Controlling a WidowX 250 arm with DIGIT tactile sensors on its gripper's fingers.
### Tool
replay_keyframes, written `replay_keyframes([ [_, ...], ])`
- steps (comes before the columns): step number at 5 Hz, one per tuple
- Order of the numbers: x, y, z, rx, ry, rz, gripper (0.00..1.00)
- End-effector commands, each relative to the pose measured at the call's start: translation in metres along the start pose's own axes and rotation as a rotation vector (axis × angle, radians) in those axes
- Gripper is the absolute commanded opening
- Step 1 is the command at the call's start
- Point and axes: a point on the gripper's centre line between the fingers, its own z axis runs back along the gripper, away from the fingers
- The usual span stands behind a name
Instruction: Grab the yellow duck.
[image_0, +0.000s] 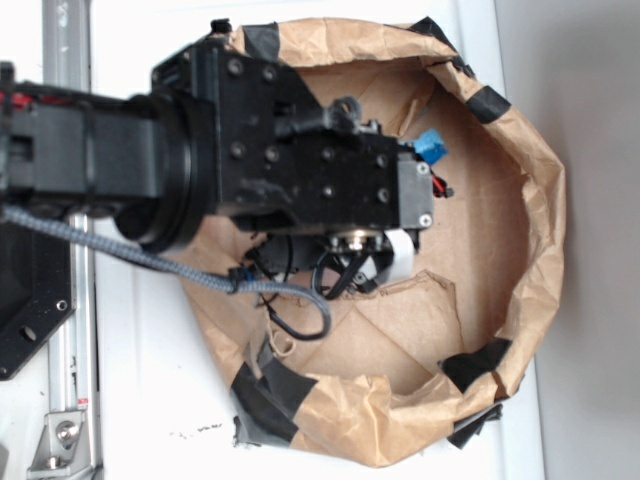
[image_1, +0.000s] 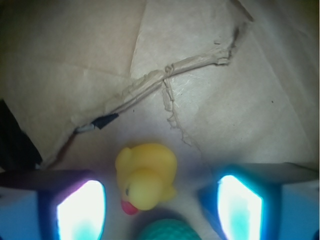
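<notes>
In the wrist view the yellow duck (image_1: 146, 176) sits on brown paper, its red-orange beak pointing down-left. My gripper (image_1: 159, 207) is open, one blue finger pad (image_1: 80, 210) to the duck's left and the other to its right, with gaps on both sides. The duck lies between the jaws, untouched. The green knitted ball (image_1: 165, 231) shows at the bottom edge, just below the duck. In the exterior view the arm's black body (image_0: 290, 150) hangs over the paper nest and hides the duck and the gripper's fingers.
A crumpled brown paper wall (image_0: 540, 220) patched with black tape rings the work area. A torn paper seam (image_1: 165, 75) crosses the floor beyond the duck. A blue object (image_0: 432, 147) peeks out beside the arm. Black cables (image_0: 300, 300) hang under the wrist.
</notes>
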Motion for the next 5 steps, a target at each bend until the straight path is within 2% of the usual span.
replay_keyframes([
  [1,0.001,-0.008,-0.025,-0.046,-0.015,-0.138,1.00],
  [2,0.007,-0.017,-0.039,-0.071,0.009,-0.139,1.00],
  [3,0.007,-0.018,-0.035,-0.054,0.007,-0.126,0.00],
  [4,0.010,-0.012,-0.025,-0.030,0.015,-0.108,0.00],
  [5,0.019,-0.003,-0.006,0.037,0.100,-0.026,0.00],
])
